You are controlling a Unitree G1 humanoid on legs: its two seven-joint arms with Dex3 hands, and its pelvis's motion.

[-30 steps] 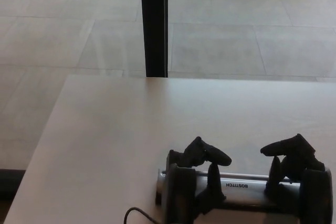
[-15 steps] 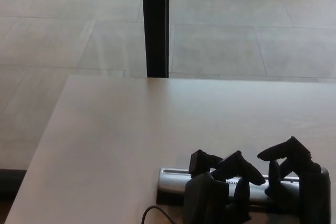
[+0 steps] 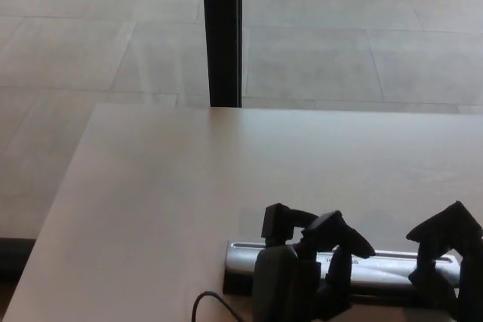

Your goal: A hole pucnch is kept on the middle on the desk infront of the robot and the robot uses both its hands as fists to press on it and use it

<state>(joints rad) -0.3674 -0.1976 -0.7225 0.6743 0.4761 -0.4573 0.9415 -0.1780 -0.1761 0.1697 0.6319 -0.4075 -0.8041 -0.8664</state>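
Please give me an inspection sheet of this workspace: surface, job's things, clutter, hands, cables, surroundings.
Surface: pale desk, bare apart from the items below.
Job's things: silver hole punch at the desk's near edge, lying crosswise.
Clutter: nothing seen.
Hands: left hand over the punch's left part, fingers curled; right hand over its right end, cut by the picture edge, grip unclear.
Cables: thin black cable looping beside the left hand.
Surroundings: tiled floor; a dark upright post behind the desk.

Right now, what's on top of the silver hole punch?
Both black robot hands sit over the long silver hole punch: the left hand near its middle, the right hand at its right end. Whether they press on it is hidden, and its near edge is covered.
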